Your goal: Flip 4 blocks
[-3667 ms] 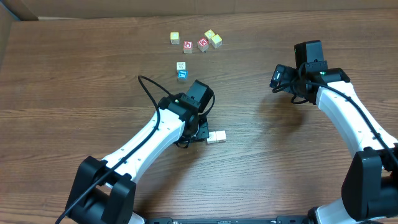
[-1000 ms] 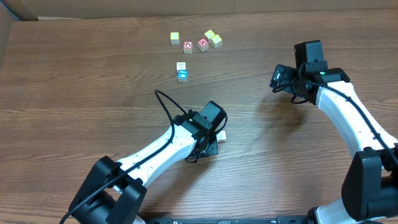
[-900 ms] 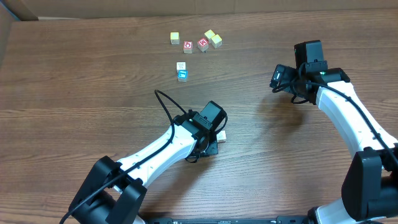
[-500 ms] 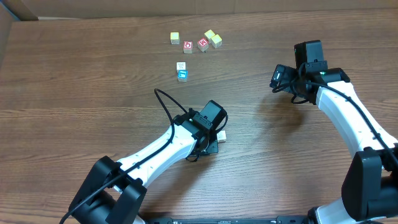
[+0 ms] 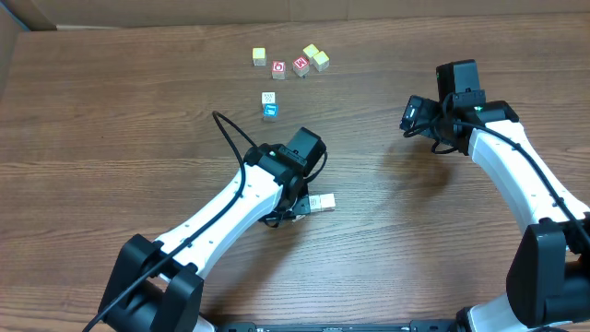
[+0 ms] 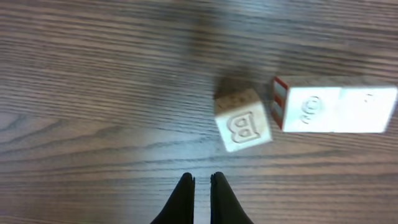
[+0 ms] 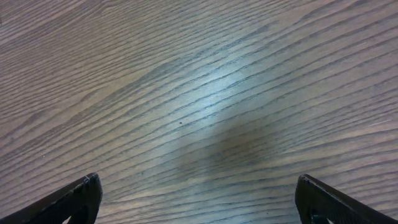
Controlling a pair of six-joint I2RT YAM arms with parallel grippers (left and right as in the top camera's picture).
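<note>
left gripper [image 6: 202, 178] drawn back, blocks [image 5: 320, 202] uncovered

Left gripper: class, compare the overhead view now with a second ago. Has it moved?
Yes. The left gripper has drawn back toward the picture's upper left, uncovering the pale blocks it hid a second ago.

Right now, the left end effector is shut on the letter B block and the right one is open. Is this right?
No. The left end effector is shut but empty; the B block lies loose ahead of it (left wrist view). The right end effector is open.
</note>
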